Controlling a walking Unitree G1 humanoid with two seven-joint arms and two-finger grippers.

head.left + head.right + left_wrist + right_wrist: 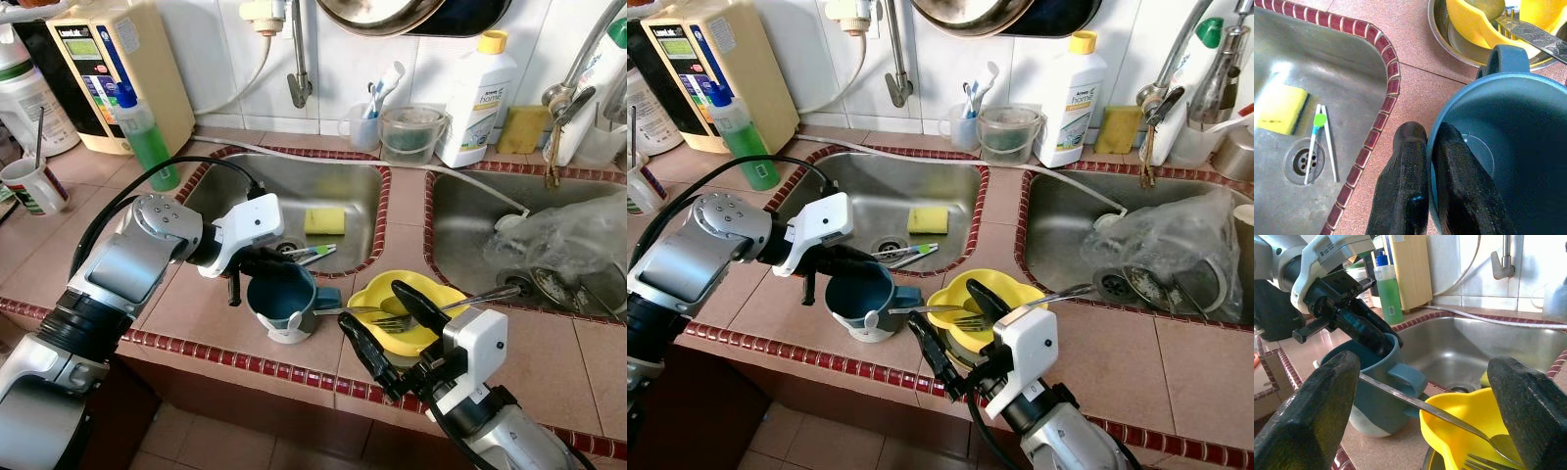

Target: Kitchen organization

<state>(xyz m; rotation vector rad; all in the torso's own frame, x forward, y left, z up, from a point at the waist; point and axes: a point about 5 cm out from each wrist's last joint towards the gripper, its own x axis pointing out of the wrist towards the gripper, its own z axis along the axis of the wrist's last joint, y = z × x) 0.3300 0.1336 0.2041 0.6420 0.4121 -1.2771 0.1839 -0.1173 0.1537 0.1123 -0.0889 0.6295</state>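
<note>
Left eye view: left end effector [266,264] clamped on mug [281,302] rim at centre frame, presumably to lift it off the desk [211,308]; right end effector [382,328] spread wide, lower centre, around bowl [411,304].

Left wrist view: fingers [1405,186] pinching mug wall, one inside, one outside.

Right wrist view: spoon [1415,404] lying in bowl, handle sticking out in front of mug, between wide fingers.
</note>
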